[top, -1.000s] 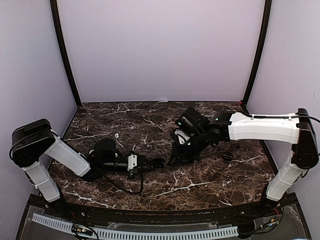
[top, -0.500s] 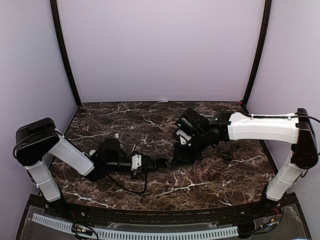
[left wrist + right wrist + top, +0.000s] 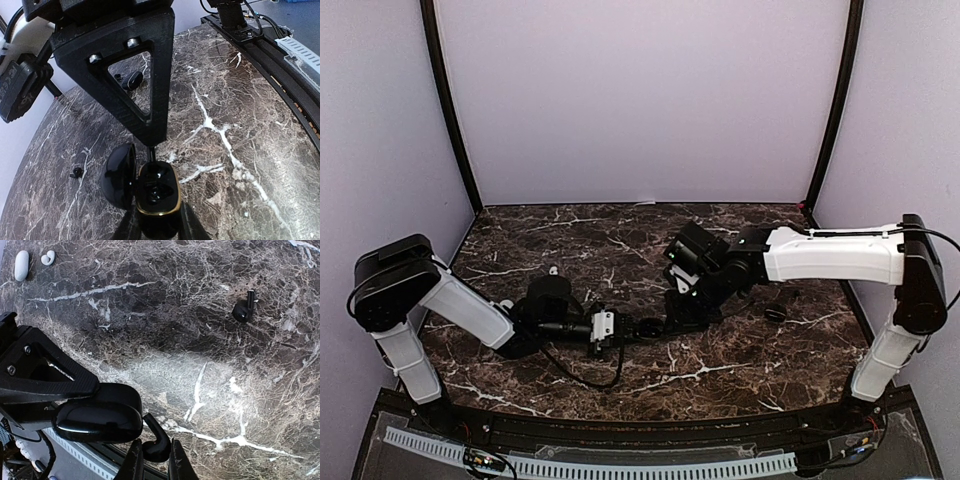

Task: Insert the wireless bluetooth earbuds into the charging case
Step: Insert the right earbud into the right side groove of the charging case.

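Note:
My left gripper (image 3: 157,227) is shut on a black charging case (image 3: 158,192) with a gold rim. Its lid (image 3: 119,176) stands open to the left, and dark sockets show inside. My right gripper (image 3: 152,457) is shut on a black earbud (image 3: 156,447), whose stem points up beside the case (image 3: 100,415). In the left wrist view a finger (image 3: 145,80) of the right gripper hangs just over the case's far end, with the earbud's stem (image 3: 151,152) below its tip. From above, both grippers meet at mid-table, left gripper (image 3: 642,328) and right gripper (image 3: 672,318).
A second black earbud (image 3: 243,310) lies on the marble further off. A white case (image 3: 21,265) and a white earbud (image 3: 48,258) lie at the far left. Another black case (image 3: 131,80) and a small black earbud (image 3: 76,172) lie on the marble. The table's front rail (image 3: 280,75) runs close by.
My left arm has moved the open case slightly to the right, still beside the right gripper. The right gripper has shifted slightly left with its earbud.

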